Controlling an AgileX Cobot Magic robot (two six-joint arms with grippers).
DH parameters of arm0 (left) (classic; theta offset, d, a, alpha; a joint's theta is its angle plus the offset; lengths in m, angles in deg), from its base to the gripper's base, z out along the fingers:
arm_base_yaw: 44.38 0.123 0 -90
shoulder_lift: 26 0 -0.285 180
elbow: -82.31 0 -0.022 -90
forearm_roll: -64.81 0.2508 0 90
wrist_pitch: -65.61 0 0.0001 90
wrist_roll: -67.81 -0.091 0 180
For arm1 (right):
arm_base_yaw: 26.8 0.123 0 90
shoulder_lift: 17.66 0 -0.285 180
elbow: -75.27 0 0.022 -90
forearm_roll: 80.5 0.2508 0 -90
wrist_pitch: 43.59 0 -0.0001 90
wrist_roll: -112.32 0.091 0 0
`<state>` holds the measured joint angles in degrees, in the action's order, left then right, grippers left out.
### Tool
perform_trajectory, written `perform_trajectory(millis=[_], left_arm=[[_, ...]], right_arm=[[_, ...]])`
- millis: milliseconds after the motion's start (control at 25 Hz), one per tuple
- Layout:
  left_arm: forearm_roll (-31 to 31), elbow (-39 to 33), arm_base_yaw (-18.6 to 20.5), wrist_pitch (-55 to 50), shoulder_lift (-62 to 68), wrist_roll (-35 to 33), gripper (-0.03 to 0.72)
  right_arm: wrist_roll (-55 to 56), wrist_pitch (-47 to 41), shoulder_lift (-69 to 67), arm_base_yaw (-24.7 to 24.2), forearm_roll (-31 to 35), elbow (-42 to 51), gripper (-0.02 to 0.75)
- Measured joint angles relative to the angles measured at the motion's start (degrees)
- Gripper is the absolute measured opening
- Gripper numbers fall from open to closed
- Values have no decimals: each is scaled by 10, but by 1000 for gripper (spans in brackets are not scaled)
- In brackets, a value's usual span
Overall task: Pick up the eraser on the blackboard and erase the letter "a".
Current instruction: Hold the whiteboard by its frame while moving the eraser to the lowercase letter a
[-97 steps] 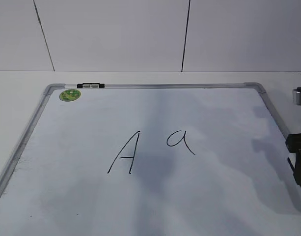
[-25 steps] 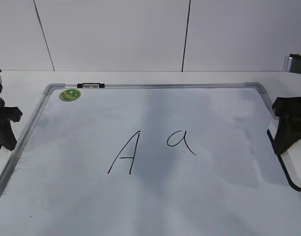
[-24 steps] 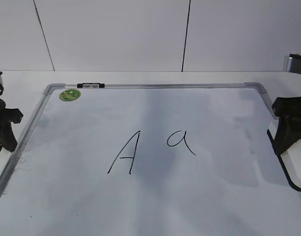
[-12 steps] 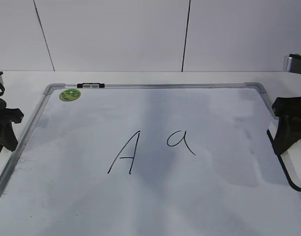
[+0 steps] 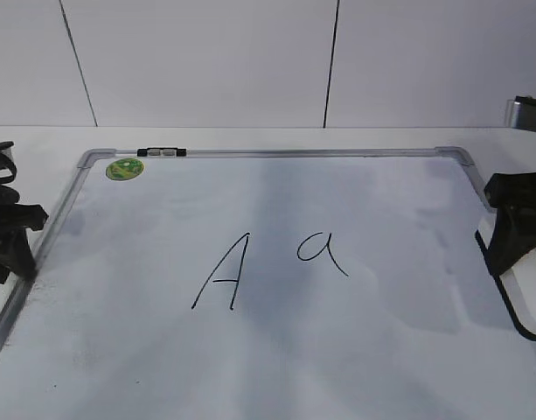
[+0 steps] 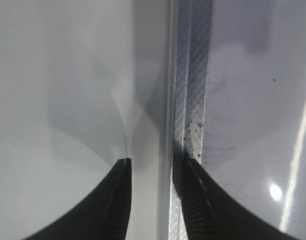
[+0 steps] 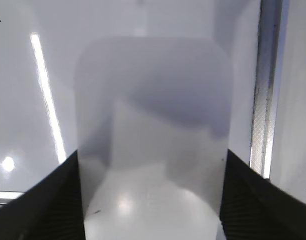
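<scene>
Slanted front view; wrist close-ups, perhaps downward.

We seem to be at a bare robot test bench in a lab: a plain white table (image 5: 40,140), a white panelled wall (image 5: 206,61) with dark seams behind it, and a blackboard (image 5: 381,332) lying flat, flanked by two black robot grippers at the edges.

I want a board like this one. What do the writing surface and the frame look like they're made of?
The large white board surface looks like glossy coated dry-erase laminate or painted steel: the wrist views show sharp light reflections. The thin silver-grey frame looks like brushed aluminium, with fine diagonal hatching. The rounded grey corner is probably plastic.
</scene>
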<state>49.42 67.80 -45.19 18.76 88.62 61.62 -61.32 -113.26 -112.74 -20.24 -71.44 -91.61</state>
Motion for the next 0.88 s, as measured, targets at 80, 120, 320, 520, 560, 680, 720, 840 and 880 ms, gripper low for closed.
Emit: perform_trajectory(millis=[80, 120, 320, 520, 560, 680, 720, 840, 880], left_arm=[[0, 1, 0, 0, 2, 0, 256], [0, 1, 0, 0, 2, 0, 255], [0, 1, 0, 0, 3, 0, 241], [3, 1, -6, 0, 3, 0, 235], [6, 1, -11, 0, 3, 0, 234], [21, 3, -24, 0, 3, 0, 234], [26, 4, -29, 0, 3, 0, 234], [31, 4, -34, 0, 3, 0, 233], [31, 4, -34, 0, 3, 0, 232]], right_arm=[[0, 0, 0, 0, 0, 0, 556], [0, 0, 0, 0, 0, 0, 556], [0, 0, 0, 0, 0, 0, 556], [0, 0, 0, 0, 0, 0, 556], [0, 0, 0, 0, 0, 0, 556], [0, 0, 0, 0, 0, 0, 556], [0, 0, 0, 0, 0, 0, 556], [0, 0, 0, 0, 0, 0, 556], [0, 0, 0, 0, 0, 0, 556]])
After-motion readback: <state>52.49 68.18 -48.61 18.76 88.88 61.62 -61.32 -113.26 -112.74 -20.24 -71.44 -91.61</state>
